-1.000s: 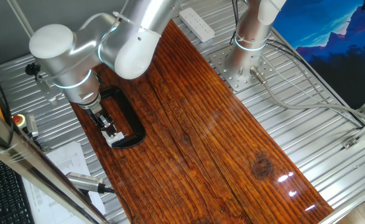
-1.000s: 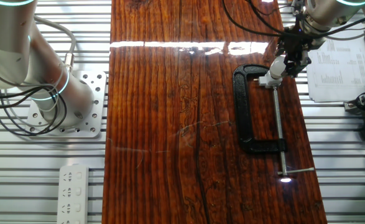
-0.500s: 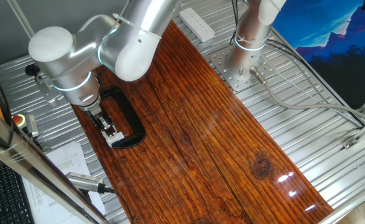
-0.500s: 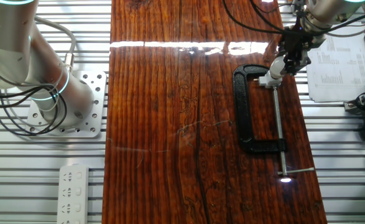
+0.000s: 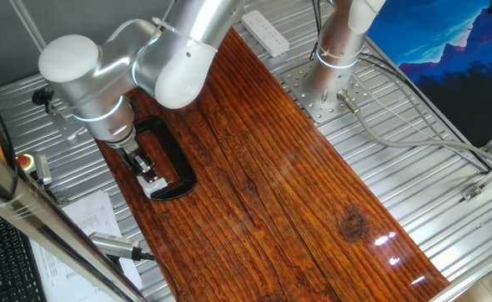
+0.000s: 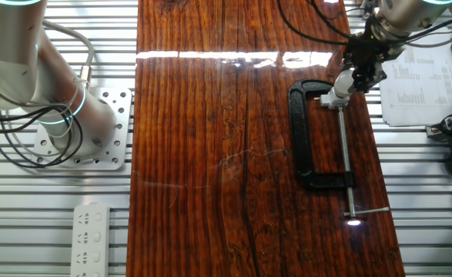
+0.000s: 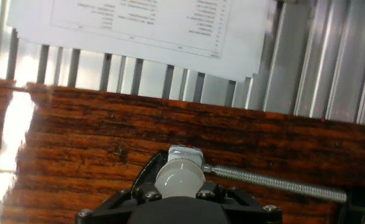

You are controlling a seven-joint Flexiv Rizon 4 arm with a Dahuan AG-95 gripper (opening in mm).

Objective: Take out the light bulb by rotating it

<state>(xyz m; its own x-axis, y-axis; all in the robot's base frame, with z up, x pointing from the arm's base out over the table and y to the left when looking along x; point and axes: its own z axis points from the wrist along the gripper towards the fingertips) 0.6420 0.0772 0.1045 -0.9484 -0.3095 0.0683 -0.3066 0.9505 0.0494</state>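
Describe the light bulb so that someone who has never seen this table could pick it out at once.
Start at the long brown wooden board and find the black C-clamp lying on it near the printed paper sheet. At the clamp's end, under the gripper, sits the light bulb. It is the only small, white, round-domed thing there; the clamp's screw rod beside it is threaded metal.

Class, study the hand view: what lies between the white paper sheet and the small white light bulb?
In the hand view, between the paper sheet and the light bulb lie ribbed metal slats, then bare wooden board.
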